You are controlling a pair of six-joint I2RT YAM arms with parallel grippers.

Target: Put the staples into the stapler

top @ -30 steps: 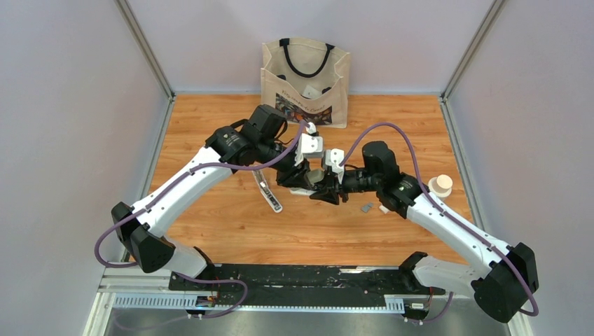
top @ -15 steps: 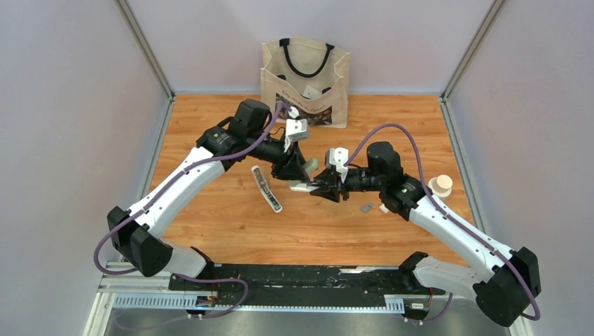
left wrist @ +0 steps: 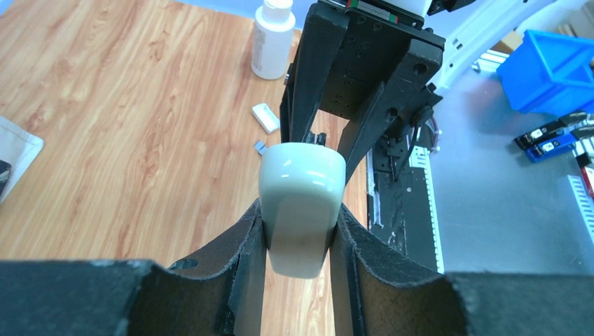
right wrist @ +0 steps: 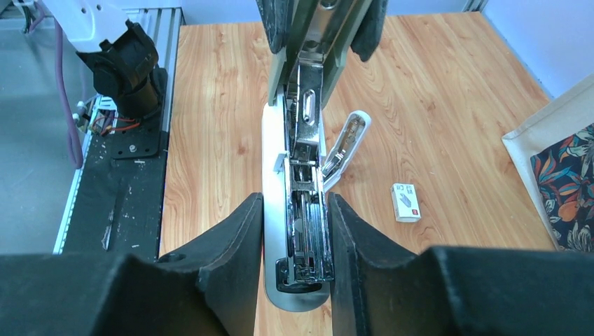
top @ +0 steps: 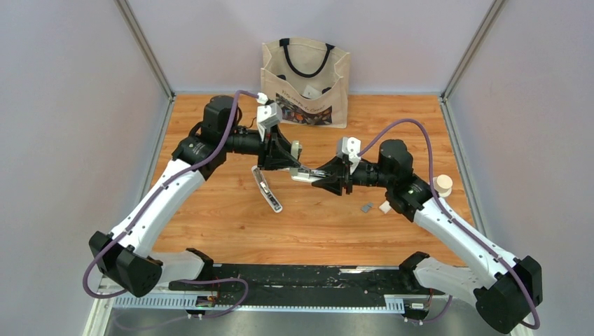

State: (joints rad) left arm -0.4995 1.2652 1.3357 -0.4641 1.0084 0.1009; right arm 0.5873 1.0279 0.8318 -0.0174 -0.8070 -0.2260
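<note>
top: overhead, far, facing down | wrists: close, facing each other | shared: stapler [left wrist: 301,199]

White-shelled arms [top: 168,192], black joints [top: 221,113], looping purple cables [top: 405,120]; matte black left claw [left wrist: 300,210] and right claw [right wrist: 295,203].

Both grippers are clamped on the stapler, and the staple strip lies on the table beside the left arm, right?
No. The left gripper and right gripper do clamp the stapler, but the staples lie beside the right arm, as the top external view shows.
</note>
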